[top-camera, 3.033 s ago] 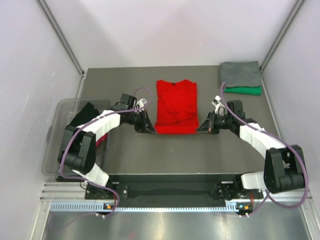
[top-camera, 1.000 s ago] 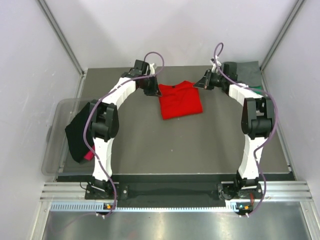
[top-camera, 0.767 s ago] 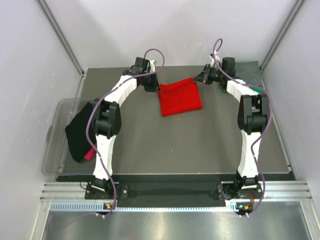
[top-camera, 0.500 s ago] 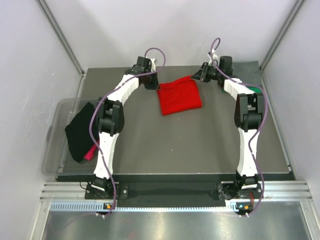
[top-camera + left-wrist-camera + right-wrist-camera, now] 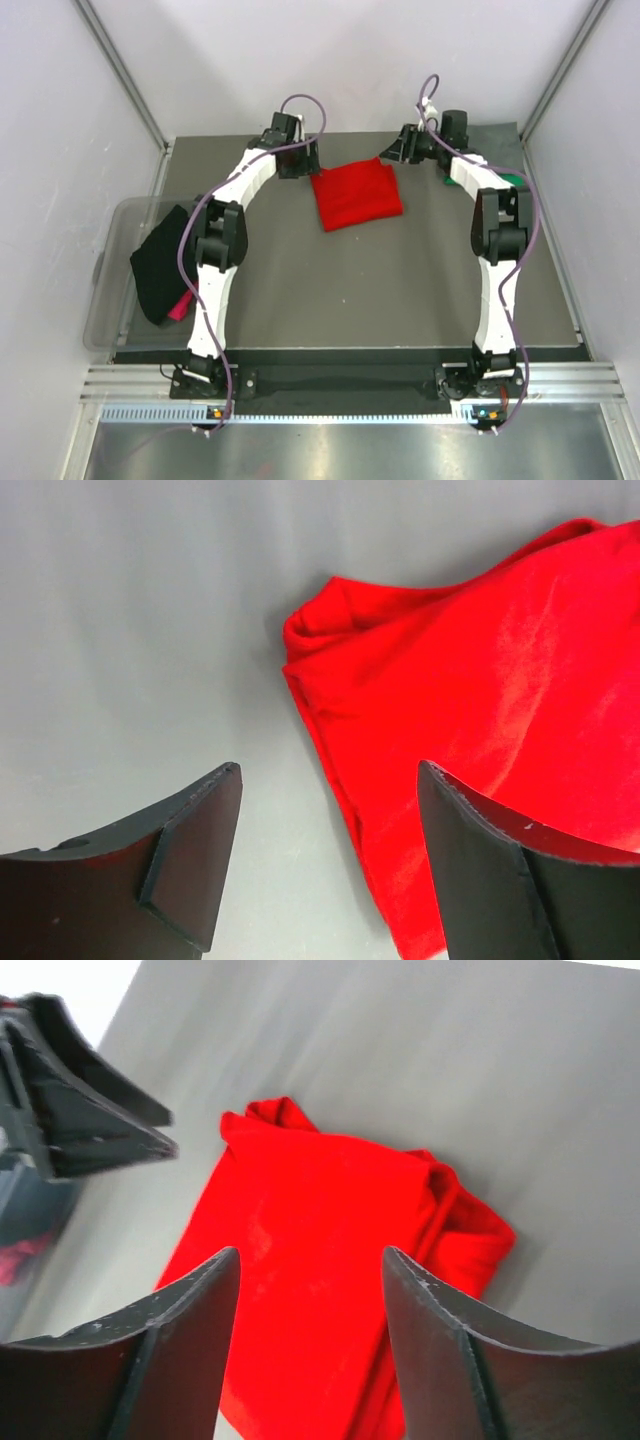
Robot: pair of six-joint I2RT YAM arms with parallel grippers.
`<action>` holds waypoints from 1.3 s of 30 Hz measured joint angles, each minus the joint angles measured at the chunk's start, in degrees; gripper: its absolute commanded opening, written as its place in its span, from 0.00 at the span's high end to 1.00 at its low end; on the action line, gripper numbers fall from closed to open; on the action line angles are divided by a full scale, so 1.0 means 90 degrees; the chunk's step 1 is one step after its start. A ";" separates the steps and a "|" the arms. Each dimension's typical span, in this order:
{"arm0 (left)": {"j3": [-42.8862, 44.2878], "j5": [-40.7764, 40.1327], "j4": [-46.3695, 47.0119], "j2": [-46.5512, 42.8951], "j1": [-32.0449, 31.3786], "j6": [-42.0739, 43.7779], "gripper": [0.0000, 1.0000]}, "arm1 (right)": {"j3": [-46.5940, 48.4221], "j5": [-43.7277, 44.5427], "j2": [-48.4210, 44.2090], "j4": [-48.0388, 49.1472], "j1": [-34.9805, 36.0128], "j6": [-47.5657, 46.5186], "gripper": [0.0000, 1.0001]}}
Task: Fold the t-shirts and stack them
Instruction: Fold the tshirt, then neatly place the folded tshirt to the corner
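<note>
The red t-shirt (image 5: pixel 356 195) lies folded into a nearly square packet on the far middle of the table (image 5: pixel 350 290), slightly askew, with no marked long axis. The left arm (image 5: pixel 255 175) ends just off its far-left corner and the right arm (image 5: pixel 470 175) just off its far-right corner, so the packet sits between the two sets of jaws and a little nearer the bases than either. Both sets stand wide apart with nothing held: in the left wrist view the cloth's bunched corner lies ahead and toward one finger, and in the right wrist view the whole packet lies ahead between the fingers. Right of the red one, at the far corner, a grey t-shirt (image 5: pixel 497 143) rests on a green t-shirt (image 5: pixel 513 179), partly hidden behind the right arm, which is probably the nearer carrier if that pile is the goal. Well left of the red one, one tub (image 5: pixel 105 300) holds a black t-shirt (image 5: pixel 158 265) and a magenta t-shirt (image 5: pixel 180 309). Five shirts in all, one per colour.
</note>
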 measured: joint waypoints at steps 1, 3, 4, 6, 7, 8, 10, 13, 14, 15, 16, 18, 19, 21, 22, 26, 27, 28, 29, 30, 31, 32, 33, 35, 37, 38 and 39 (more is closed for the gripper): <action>-0.0034 0.0005 0.0015 -0.0046 0.0000 0.0000 0.26 | 0.0000 0.0022 -0.0046 -0.0136 -0.0017 -0.0138 0.39; -0.0270 0.0102 0.0027 -0.0243 0.0019 -0.0002 0.29 | 0.0029 0.0085 -0.0107 -0.0471 -0.0078 -0.0442 0.37; -0.0403 0.0219 0.0027 -0.0342 0.0034 -0.0015 0.31 | 0.0066 0.0112 -0.0107 -0.0627 -0.0102 -0.0559 0.32; -0.0787 0.0622 0.0049 -0.0607 0.0070 -0.0053 0.33 | 0.0112 0.0180 -0.0107 -0.1001 -0.0180 -0.0814 0.30; -0.0962 0.0969 0.0092 -0.0716 0.0097 -0.0104 0.36 | 0.0117 0.0187 -0.0107 -0.1156 -0.0221 -0.0930 0.29; -0.1154 0.1324 0.0189 -0.0814 0.0129 -0.0180 0.36 | 0.0148 0.0202 -0.0100 -0.1326 -0.0257 -0.1037 0.28; -0.1464 0.2069 0.0444 -0.0908 0.0197 -0.0393 0.38 | 0.0226 0.0209 -0.0061 -0.1603 -0.0304 -0.1185 0.25; -0.1819 0.3150 0.1018 -0.0886 0.0260 -0.0848 0.41 | 0.0500 0.0189 0.0121 -0.1851 -0.0347 -0.1260 0.18; -0.1870 0.3473 0.1175 -0.0850 0.0274 -0.1010 0.42 | 0.0573 0.0177 0.0194 -0.1892 -0.0362 -0.1258 0.17; -0.1899 0.3755 0.1360 -0.0780 0.0279 -0.1166 0.42 | 0.0629 0.0151 0.0277 -0.1933 -0.0362 -0.1256 0.15; -0.1906 0.3937 0.1481 -0.0733 0.0277 -0.1256 0.43 | 0.0653 0.0131 0.0330 -0.1955 -0.0362 -0.1236 0.15; -0.1919 0.4325 0.1804 -0.0576 0.0253 -0.1508 0.43 | 0.0668 0.0049 0.0454 -0.1999 -0.0369 -0.1190 0.14; -0.1933 0.4476 0.1933 -0.0505 0.0238 -0.1603 0.43 | 0.0692 0.0000 0.0542 -0.2023 -0.0369 -0.1144 0.14; -0.1974 0.4728 0.2135 -0.0362 0.0206 -0.1804 0.44 | 0.0697 -0.0083 0.0714 -0.2059 -0.0372 -0.1076 0.14; -0.1989 0.4823 0.2200 -0.0306 0.0194 -0.1882 0.44 | 0.0697 -0.0136 0.0799 -0.2064 -0.0372 -0.1008 0.14; -0.1999 0.5054 0.2392 -0.0080 0.0146 -0.2108 0.46 | 0.0743 -0.0474 0.1001 -0.1955 -0.0391 -0.0682 0.14; -0.1999 0.5083 0.2419 -0.0034 0.0141 -0.2152 0.46 | 0.0743 -0.0520 0.1015 -0.1936 -0.0393 -0.0622 0.14; -0.1999 0.5100 0.2433 -0.0005 0.0136 -0.2181 0.47 | 0.0738 -0.0588 0.1035 -0.1882 -0.0398 -0.0529 0.14; -0.1999 0.5110 0.2431 0.0029 0.0136 -0.2193 0.47 | 0.0716 -0.0658 0.1052 -0.1812 -0.0401 -0.0442 0.15; -0.1999 0.5119 0.2438 0.0063 0.0136 -0.2200 0.48 | 0.0709 -0.0726 0.1066 -0.1770 -0.0401 -0.0347 0.16; -0.1999 0.5129 0.2450 0.0090 0.0136 -0.2208 0.48 | 0.0692 -0.0784 0.1083 -0.1724 -0.0401 -0.0270 0.16; -0.1999 0.5132 0.2446 0.0119 0.0136 -0.2210 0.48 | 0.0682 -0.0872 0.1110 -0.1707 -0.0401 -0.0187 0.16; -0.1991 0.5134 0.2446 0.0155 0.0136 -0.2208 0.49 | 0.0682 -0.0971 0.1139 -0.1698 -0.0401 -0.0121 0.17; -0.1962 0.5129 0.2438 0.0240 0.0136 -0.2195 0.49 | 0.0685 -0.1139 0.1173 -0.1707 -0.0398 -0.0005 0.18; -0.1931 0.5127 0.2433 0.0328 0.0136 -0.2191 0.49 | 0.0685 -0.1224 0.1192 -0.1758 -0.0393 0.0051 0.18; -0.1914 0.5127 0.2421 0.0376 0.0136 -0.2188 0.49 | 0.0685 -0.1256 0.1197 -0.1792 -0.0393 0.0068 0.18; -0.1887 0.5127 0.2416 0.0413 0.0134 -0.2186 0.49 | 0.0695 -0.1302 0.1212 -0.1841 -0.0367 0.0078 0.20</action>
